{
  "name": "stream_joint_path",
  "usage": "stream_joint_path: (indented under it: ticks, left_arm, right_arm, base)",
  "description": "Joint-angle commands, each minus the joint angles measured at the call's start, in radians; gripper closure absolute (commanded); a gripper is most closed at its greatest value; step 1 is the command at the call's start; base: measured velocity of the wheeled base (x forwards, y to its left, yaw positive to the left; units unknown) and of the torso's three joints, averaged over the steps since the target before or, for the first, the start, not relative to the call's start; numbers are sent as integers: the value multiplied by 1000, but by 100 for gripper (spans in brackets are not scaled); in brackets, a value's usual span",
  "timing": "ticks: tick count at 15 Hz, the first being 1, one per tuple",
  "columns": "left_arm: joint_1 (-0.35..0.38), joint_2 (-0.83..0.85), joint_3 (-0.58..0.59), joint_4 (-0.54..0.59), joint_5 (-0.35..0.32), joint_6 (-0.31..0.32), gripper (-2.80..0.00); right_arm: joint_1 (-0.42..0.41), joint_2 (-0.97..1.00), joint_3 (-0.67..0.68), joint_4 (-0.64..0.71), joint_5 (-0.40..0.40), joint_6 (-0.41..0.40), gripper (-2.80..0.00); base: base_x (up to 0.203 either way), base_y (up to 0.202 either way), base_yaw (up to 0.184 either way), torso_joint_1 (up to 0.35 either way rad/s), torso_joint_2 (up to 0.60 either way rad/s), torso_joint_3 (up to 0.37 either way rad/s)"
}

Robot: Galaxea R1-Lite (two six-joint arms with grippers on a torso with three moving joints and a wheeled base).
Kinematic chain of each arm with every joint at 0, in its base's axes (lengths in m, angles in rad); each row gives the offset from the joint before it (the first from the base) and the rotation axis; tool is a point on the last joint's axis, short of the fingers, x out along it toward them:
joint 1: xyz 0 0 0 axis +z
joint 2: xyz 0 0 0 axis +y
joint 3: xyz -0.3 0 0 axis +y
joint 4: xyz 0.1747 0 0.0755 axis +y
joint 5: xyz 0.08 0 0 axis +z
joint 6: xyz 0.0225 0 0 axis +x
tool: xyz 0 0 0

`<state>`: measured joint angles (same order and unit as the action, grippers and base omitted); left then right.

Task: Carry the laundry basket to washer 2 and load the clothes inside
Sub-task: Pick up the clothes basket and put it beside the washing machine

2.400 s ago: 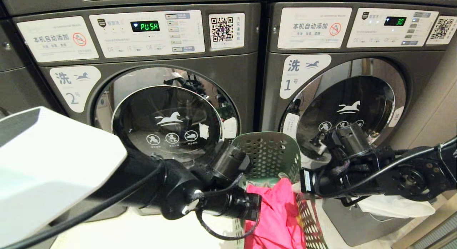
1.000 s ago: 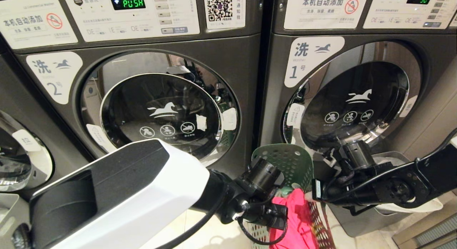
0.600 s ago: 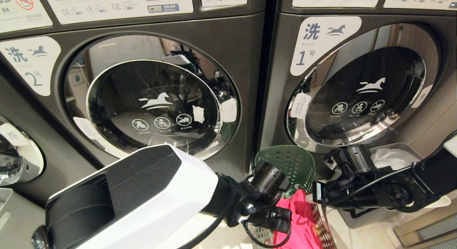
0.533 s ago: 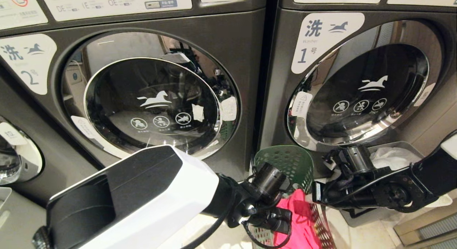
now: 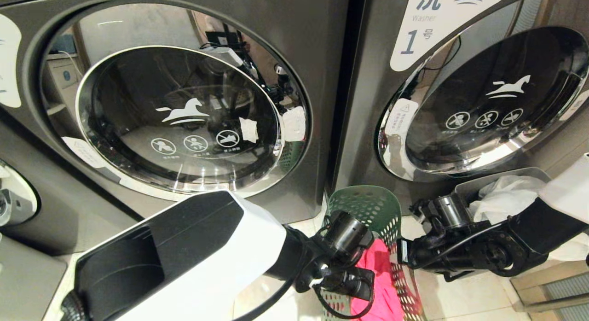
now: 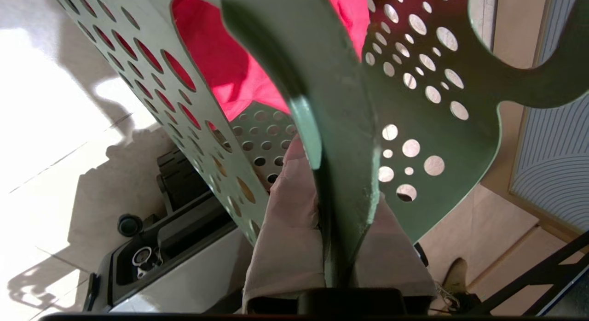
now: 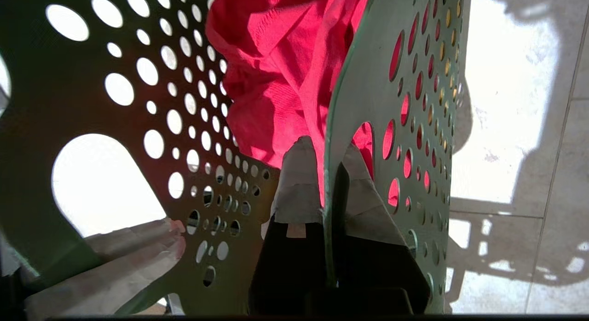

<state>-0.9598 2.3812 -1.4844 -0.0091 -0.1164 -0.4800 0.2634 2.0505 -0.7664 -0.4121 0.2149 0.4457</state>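
With both arms reaching in low from either side, the laundry basket (image 5: 368,210) hangs pinched between them: left gripper (image 6: 333,206) clamped tight on its rim, right gripper (image 7: 329,183) clamped on the opposite wall. Pink garment (image 5: 377,275) piled inside the basket. To the right of the basket, grey bin (image 5: 464,187) w/ white bag; beyond the basket and left, washer 2 (image 5: 179,113), door closed.
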Motion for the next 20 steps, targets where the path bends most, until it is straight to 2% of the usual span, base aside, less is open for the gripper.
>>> stream_joint_path:
  ticks: [1, 7, 10, 18, 20]
  left_arm:
    - [0, 6, -5, 1, -2, -3, 0]
    - [-2, 10, -5, -7, 7, -2, 0]
    - [-5, 16, -7, -11, 38, -3, 0]
    - [-8, 33, -25, 1, 46, 0, 0]
    - [-8, 39, -27, 15, 67, 1, 0]
  right_arm:
    - [-4, 11, -1, -1, 3, 2, 0]
    - [-27, 29, -23, -1, 1, 1, 0]
    - [-39, 46, -46, -1, 3, 1, 0]
    - [-41, 43, -54, -1, 1, 1, 0]
    - [-47, 42, -53, -1, 1, 1, 0]
  base:
    - [0, 0, 0, 2, 0, -196]
    - [0, 0, 0, 2, 5, -150]
    - [0, 0, 0, -1, 0, -9]
    - [0, 0, 0, 0, 0, 0]
    - [0, 0, 0, 0, 0, 0]
